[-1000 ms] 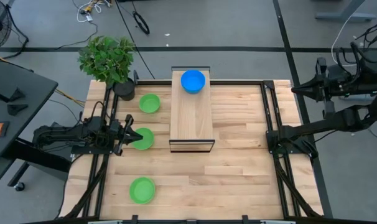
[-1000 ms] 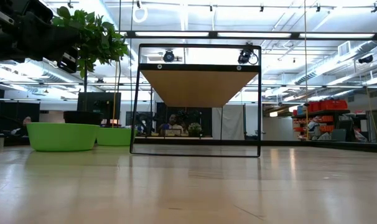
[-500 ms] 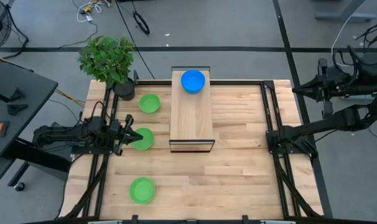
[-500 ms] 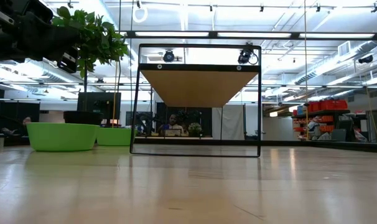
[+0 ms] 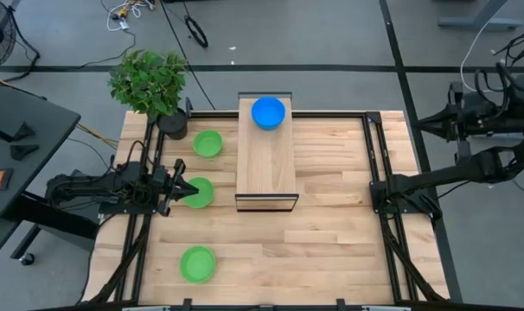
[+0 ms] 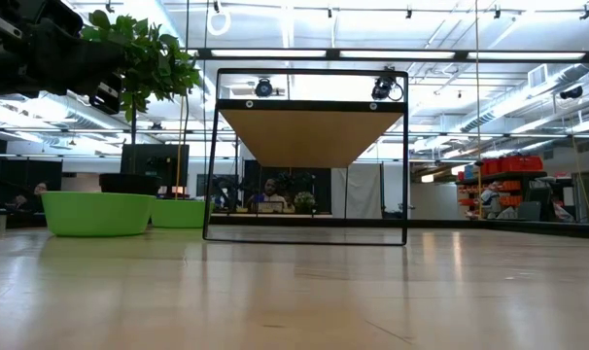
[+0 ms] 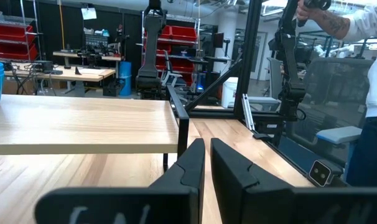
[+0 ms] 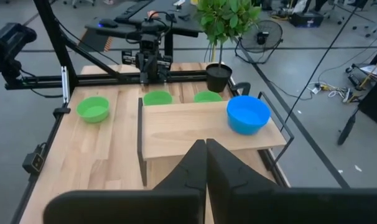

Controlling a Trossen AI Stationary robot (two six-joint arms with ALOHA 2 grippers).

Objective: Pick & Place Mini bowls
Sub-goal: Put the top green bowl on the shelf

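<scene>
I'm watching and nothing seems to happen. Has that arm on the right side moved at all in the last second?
Yes, slightly. In the high view the right gripper has drawn away from the table, toward the picture's right edge. The blue bowl stays put.

Three green bowls (image 5: 207, 142) (image 5: 198, 192) (image 5: 197, 263), one blue bowl (image 5: 268, 112), one plant (image 5: 148, 80), one shelf (image 5: 266, 164), two arms.

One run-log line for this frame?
left gripper: shut, beside middle green bowl | right gripper: shut, off table | blue bowl: on wooden shelf
</scene>
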